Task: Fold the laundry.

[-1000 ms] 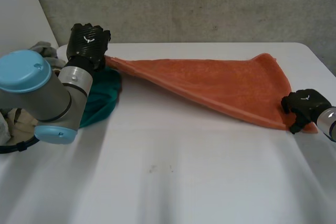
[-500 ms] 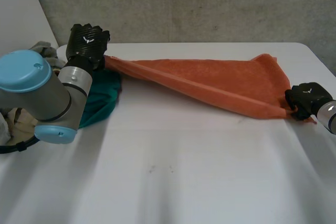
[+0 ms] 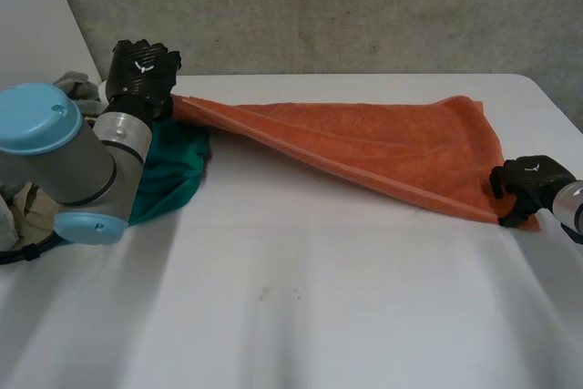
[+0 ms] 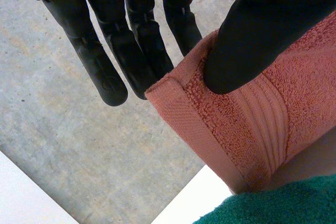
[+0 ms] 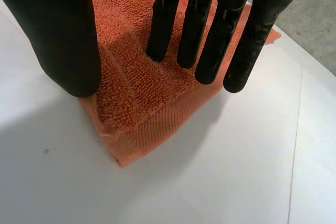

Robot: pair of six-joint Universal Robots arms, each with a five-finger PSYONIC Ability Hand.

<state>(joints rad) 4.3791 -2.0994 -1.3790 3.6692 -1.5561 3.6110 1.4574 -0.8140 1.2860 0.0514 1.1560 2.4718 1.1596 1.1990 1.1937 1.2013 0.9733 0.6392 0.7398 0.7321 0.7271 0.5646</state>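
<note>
Fingers on the left hand [image 4: 94, 61] run straight, and the thumb clamps a hemmed corner of the orange towel [image 3: 383, 148] against them: a firm pinch, with the corner raised off the table. It's looped terry with a flat woven band near the hem, stretched as a long, taut triangle across the white table [image 3: 301, 316]. The right hand [image 5: 58, 35] is at the far corner, fingers [image 5: 197, 24] straight and slightly spread, their tips and the thumb holding the towel. A teal cloth [image 3: 173, 175] lies bunched beneath the left arm.
</note>
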